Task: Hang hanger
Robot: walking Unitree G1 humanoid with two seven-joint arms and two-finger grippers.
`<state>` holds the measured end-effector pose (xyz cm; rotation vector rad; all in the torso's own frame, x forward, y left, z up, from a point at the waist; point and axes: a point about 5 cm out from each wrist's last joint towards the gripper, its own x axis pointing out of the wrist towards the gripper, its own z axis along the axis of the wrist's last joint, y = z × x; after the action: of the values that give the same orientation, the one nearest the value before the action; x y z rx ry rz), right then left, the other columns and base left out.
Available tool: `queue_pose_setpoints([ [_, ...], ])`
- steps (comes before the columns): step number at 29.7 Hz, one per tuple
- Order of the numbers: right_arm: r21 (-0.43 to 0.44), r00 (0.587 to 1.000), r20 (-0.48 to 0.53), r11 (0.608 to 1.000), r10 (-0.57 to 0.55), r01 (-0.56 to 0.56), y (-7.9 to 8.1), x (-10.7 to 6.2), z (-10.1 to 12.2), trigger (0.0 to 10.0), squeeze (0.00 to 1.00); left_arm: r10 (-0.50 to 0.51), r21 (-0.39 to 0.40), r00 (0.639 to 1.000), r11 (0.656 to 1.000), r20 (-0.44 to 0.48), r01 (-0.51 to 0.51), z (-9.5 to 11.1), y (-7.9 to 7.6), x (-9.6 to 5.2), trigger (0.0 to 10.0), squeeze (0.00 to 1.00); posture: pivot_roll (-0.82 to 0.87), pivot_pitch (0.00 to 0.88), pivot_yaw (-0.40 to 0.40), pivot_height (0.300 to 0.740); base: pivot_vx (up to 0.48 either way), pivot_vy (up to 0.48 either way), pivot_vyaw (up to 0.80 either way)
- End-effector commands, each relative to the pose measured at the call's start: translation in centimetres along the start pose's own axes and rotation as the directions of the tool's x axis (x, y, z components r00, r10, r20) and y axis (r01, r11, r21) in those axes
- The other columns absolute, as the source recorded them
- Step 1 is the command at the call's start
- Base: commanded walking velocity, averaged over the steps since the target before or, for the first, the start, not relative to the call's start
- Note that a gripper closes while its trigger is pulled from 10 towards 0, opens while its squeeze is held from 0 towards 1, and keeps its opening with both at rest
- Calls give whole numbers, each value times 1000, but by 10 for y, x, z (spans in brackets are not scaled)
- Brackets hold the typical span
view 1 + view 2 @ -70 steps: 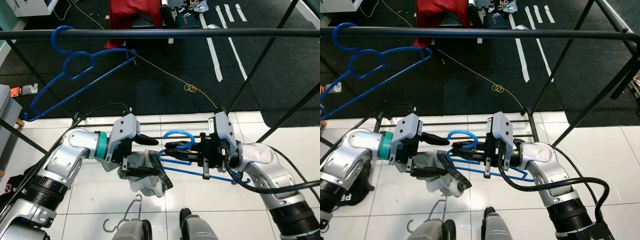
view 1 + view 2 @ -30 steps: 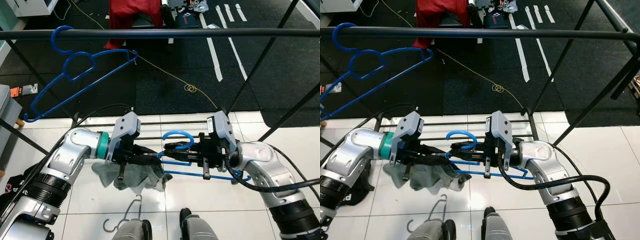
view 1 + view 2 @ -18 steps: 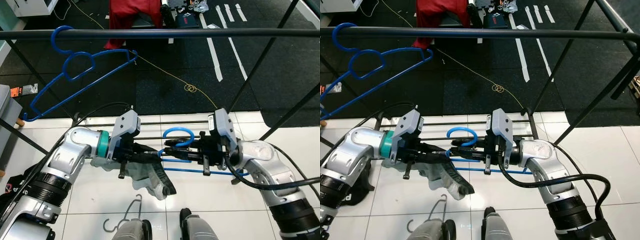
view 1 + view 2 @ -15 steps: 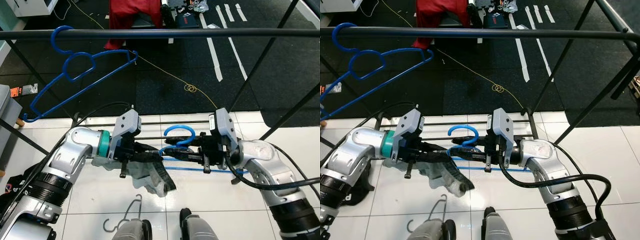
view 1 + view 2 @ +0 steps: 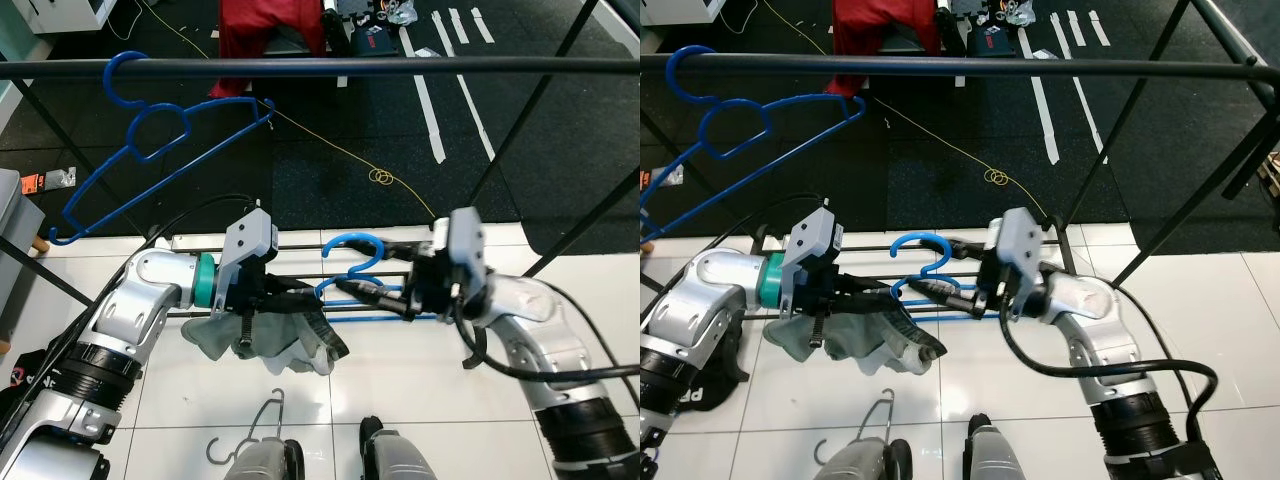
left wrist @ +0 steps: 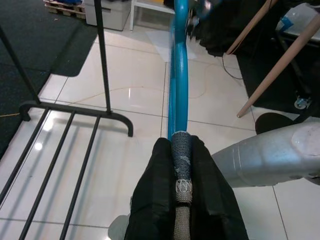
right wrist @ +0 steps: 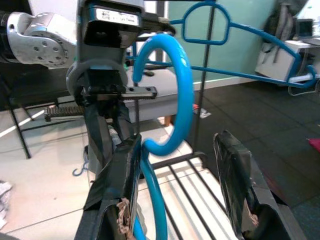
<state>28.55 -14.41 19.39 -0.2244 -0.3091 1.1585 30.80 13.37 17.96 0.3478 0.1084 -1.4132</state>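
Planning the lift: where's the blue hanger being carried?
In the eye views the blue hanger sits centre, between the left gripper and right gripper, below the rail.

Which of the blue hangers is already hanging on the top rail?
The bare blue hanger at the robot's far left: its hook sits over the black rail. The other blue hanger is low, held in the left claw, carrying grey cloth.

Glossy blue plastic hanger (image 5: 352, 270); soft, matt grey cloth (image 5: 262, 340) with dark trim. Matt black metal rail (image 5: 320, 67). Shiny white floor tiles (image 5: 400, 370); brushed silver arm shells.
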Motion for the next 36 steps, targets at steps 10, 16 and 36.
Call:
queue_pose_setpoints([
  [10, 39, 981, 96, 985, -171, 168, -3, -32, 12, 10000, 1000, -22, -7, 998, 1000, -54, 21, -10, -7, -10, 0, 0, -66, 143, 108, 740, 0, 0, 0],
  [16, -41, 848, 196, 860, -492, 508, -33, -60, 27, 10000, 0, 22, -7, 997, 1000, -77, -23, -13, 0, -17, 0, 0, -69, 148, 108, 740, 0, 0, 0],
  [36, 395, 989, 57, 906, 139, -150, 66, -33, 27, 10000, 0, 252, -28, 967, 967, -39, -253, 10, 38, -43, 0, 0, -64, 169, 100, 740, 0, 0, 0],
])
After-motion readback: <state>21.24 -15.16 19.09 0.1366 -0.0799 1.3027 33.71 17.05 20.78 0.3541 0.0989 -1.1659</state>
